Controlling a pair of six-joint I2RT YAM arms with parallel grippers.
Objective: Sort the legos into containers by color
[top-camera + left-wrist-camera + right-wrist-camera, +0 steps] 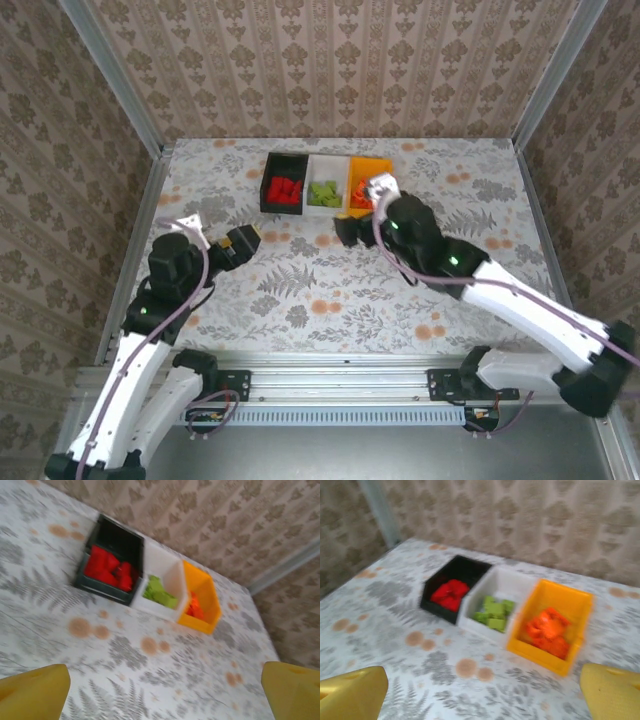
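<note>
The three bins sit joined in one row at the far side of the table (300, 300), the row's long axis running left to right; the black bin (465, 567) is on the left, the white bin (512, 582) in the middle, the orange bin (565, 597) on the right. The red bricks (449, 592) lie heaped in the black one, the green bricks (492, 612) in the white one, the orange bricks (547, 630) in the orange one. The heaps are too blurred to count brick by brick, and no loose brick can be made out on the patterned tabletop.

The right gripper (347, 231) hangs just in front of the row, near the orange bin; it is plainly the nearer of the two. The left gripper (243, 241) is well apart, toward the near left, with the row ahead of it and to its right.

Both are spread wide and carry nothing; the left's yellow fingertips (32, 690) and the right's fingertips (350, 692) stand at opposite corners of their wrist views, bare table between them.

Judged from this, the sorting looks complete or very nearly so; any further pick would depend on a brick lying somewhere these pictures hide.
</note>
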